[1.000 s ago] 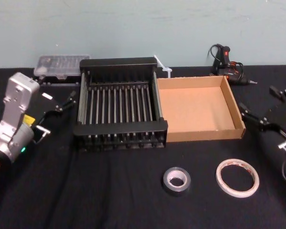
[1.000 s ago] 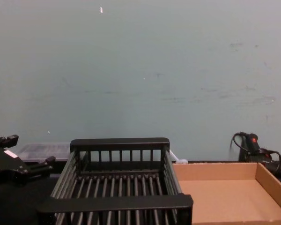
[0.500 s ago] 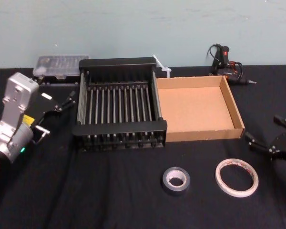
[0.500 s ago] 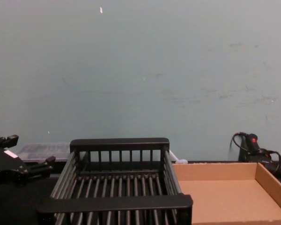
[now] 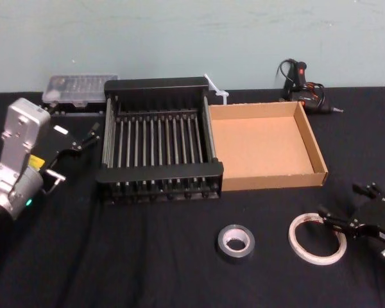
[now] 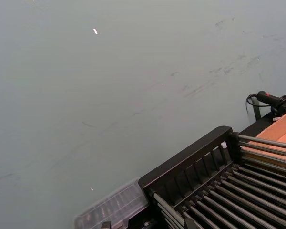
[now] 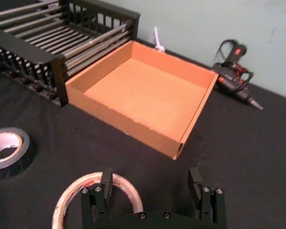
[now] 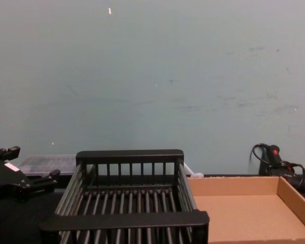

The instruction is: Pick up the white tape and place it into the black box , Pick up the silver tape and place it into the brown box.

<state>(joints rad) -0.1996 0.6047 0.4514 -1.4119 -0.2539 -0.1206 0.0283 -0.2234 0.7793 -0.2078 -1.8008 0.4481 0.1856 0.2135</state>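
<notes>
Both rolls lie unboxed on the desk (image 5: 147, 263): white tape (image 5: 317, 239) and silver tape (image 5: 236, 241) before the empty brown box (image 5: 269, 181) and black box (image 5: 157, 172). The right gripper (image 5: 340, 200), jaws spread, hovers at the white tape's edge; the left gripper (image 5: 77, 153), seemingly open, sits beside the black box.

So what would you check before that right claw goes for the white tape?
1. Is the right gripper open: ok, its fingers are spread wide.
2. Is it lined up on the white tape: not ok, one finger is over the roll's rim and the other is off to its side.
3. Height above the roll: cannot tell.
4. White tape lying flat, apart from the silver tape: ok.
5. Is the black basket empty and ready: ok.
6. Is the left gripper out of the way, beside the basket: ok.
</notes>
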